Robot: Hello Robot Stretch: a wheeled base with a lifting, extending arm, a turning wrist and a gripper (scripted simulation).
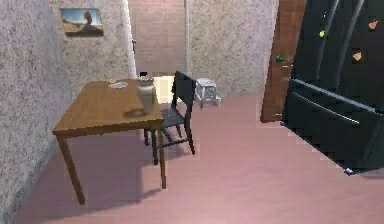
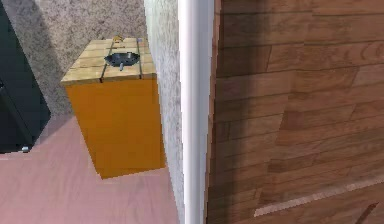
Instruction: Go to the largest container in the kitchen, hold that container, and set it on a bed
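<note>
A pale, jar-like container (image 1: 146,91) stands upright on the wooden table (image 1: 95,112) in the forward view's left half, near the table's right edge. A small flat dish (image 1: 118,84) lies just left of it at the table's far edge. A dark chair (image 1: 176,112) is pushed up against the table's right side, close to the container.
A black fridge (image 1: 340,75) fills the forward view's right; its side (image 2: 15,90) is at the arm side view's left edge. A white stool (image 1: 206,91) stands by a doorway (image 1: 157,40). An orange cabinet (image 2: 118,120) carries a small dark thing (image 2: 122,60), beside a white door frame (image 2: 195,110) and wooden door (image 2: 300,110).
</note>
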